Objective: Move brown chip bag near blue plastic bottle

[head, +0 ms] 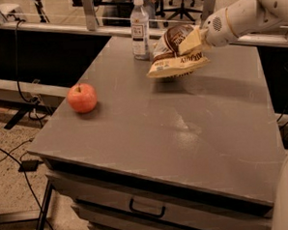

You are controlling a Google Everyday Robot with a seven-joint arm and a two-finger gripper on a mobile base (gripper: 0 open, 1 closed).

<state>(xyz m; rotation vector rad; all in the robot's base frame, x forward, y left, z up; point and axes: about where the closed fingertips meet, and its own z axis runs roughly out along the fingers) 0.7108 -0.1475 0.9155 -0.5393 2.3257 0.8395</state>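
Observation:
The brown chip bag, dark brown in the middle with cream edges and brown lettering, hangs tilted just above the far part of the grey table. My gripper is shut on the bag's upper right edge, the white arm reaching in from the upper right. The blue plastic bottle, clear with a white cap and a pale label, stands upright at the table's far edge. The bag's left end is close to the bottle's right side, a small gap between them.
A red apple rests near the table's left edge. A drawer with a handle sits under the tabletop's front. Cables lie on the floor at the left. Chairs and a rail stand behind the table.

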